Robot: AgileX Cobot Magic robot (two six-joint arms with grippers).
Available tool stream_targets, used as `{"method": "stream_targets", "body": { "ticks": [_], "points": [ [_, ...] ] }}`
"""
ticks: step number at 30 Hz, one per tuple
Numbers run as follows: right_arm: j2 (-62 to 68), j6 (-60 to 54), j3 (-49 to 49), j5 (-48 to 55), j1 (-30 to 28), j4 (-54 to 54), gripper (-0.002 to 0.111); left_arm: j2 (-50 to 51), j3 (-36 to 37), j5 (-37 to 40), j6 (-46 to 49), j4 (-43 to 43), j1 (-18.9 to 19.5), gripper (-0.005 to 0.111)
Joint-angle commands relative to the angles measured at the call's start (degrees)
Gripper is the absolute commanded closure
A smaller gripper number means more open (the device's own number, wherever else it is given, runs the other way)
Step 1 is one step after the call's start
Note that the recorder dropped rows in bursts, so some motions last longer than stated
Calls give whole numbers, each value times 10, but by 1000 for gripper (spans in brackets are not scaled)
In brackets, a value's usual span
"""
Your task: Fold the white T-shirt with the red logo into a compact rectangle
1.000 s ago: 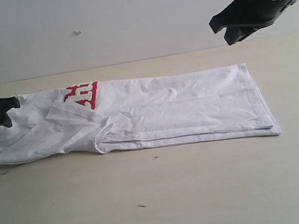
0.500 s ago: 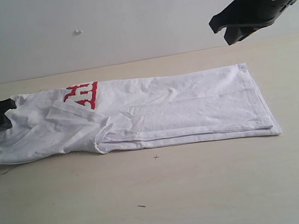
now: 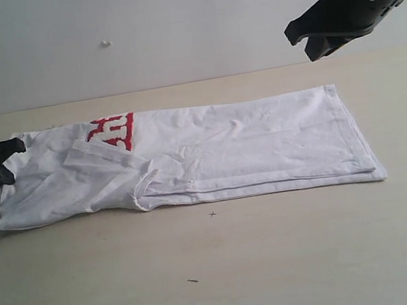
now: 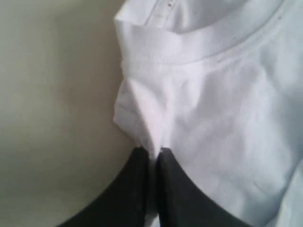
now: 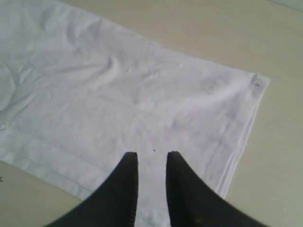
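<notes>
The white T-shirt [image 3: 249,149] lies on the table folded lengthwise into a long strip, with a sleeve [image 3: 105,163] folded over it near the left end. Only a short piece of the red logo [image 3: 114,130] shows at the far edge. My left gripper [image 3: 13,147] is shut on a pinch of the shirt's far left corner. In the left wrist view its tips [image 4: 152,152] clamp a ridge of cloth just below the ribbed collar [image 4: 208,43]. My right gripper [image 3: 315,42] hangs open, high above the shirt's right end [image 5: 118,90]; nothing sits between its fingers [image 5: 129,163].
The beige table [image 3: 281,263] extends in front of the shirt, with a few small dark specks [image 3: 193,281]. A pale wall [image 3: 169,27] rises right behind the table's far edge.
My left gripper moved down a little at the shirt's corner and closed on the cloth there. The right arm has not moved.
</notes>
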Motion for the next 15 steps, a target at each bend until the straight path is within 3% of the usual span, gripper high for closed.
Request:
{"method": "stream_targets", "body": {
  "ticks": [1,5,9,15],
  "points": [
    [-6,12,3,-10,0,-19,85,-62,3,19,3,5,-7,107],
    [-6,86,3,-12,-3,-84,85,-114,3,23,5,5,-31,107],
    [-6,114,3,-11,-26,-91,85,-151,-9,34,7,5,-80,107],
    [-6,113,3,-9,-69,-48,85,-163,-67,64,19,5,-213,107]
  ]
}}
